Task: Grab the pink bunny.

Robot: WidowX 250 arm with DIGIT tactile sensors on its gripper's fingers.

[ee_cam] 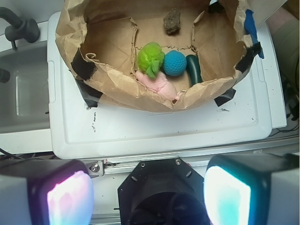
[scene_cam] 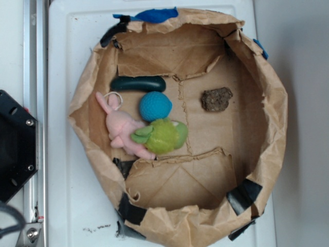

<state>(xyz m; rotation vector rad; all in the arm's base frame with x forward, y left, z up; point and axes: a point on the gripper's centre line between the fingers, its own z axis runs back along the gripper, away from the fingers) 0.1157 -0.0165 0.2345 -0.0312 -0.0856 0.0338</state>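
Note:
The pink bunny [scene_cam: 122, 126] lies on the brown paper floor at the left of the paper bag ring [scene_cam: 267, 92], its white loop by its ears. A lime-green plush [scene_cam: 163, 136] presses against its right side, and a blue crocheted ball [scene_cam: 155, 106] sits just above that. In the wrist view the pink bunny [ee_cam: 159, 83] is partly hidden behind the near paper wall. My gripper [ee_cam: 149, 199] is open, its two fingers wide apart with nothing between them, high above the robot base and well short of the bag. The gripper does not show in the exterior view.
A dark green cucumber-like object [scene_cam: 138, 83] lies above the bunny. A brown lumpy object [scene_cam: 216, 99] sits at the right. The bag's crumpled walls stand around all of them on a white tabletop [scene_cam: 67, 195]. The black robot base [scene_cam: 15, 149] is at left.

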